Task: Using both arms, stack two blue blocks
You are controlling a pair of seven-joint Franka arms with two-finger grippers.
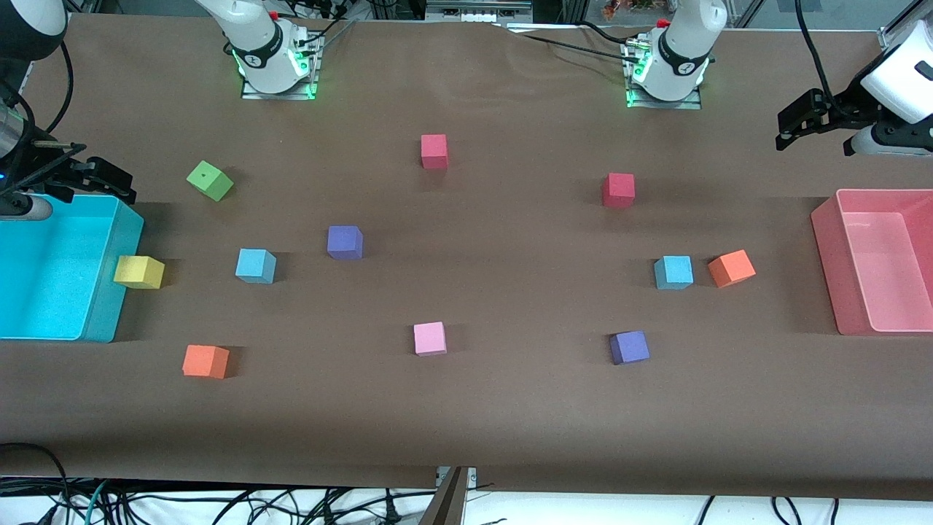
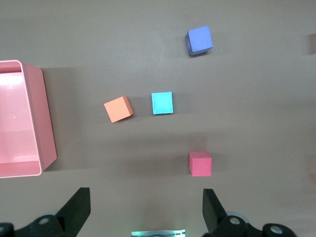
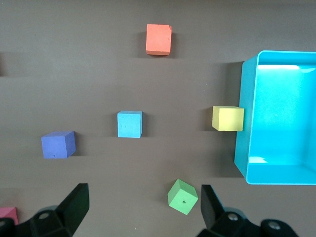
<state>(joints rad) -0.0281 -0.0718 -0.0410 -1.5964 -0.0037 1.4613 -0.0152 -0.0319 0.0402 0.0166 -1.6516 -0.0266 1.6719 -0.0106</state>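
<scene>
My right fingers (image 1: 109, 182) hang over the edge of the cyan bin (image 1: 44, 332) at the right arm's end of the table (image 1: 466, 423), spread fully wide, nothing in them. In the right wrist view the two pads (image 3: 76, 200) stand far apart w/ a green cube showing between.

First blue block (image 1: 255, 265) sits on the table between the yellow cube (image 1: 138, 272) and a purple cube (image 1: 345, 242), apart from both. Second blue block (image 1: 673, 272) lies toward the left arm's end, just beside an orange cube (image 1: 731, 267), small gap between them.

My left fingers (image 1: 802, 124) hang up near the pink bin (image 1: 827, 255), also wide open & empty.

Nothing picked yet, so stacking hasn't begun, I'd say.

Risks from here:
- Orange cube sits close to the 2nd blue block; a wide-open descent could put one finger on it & shove it or knock the block askew.
- Purple cubes (image 1: 629, 347) are a darker blue-ish shade; easy to go for the wrong one.
- Blocks look like soft foam: an off-centre pinch may tilt one, then the stack sits crooked or topples.
- Both arms converging mid-table could clash unless one waits.
</scene>
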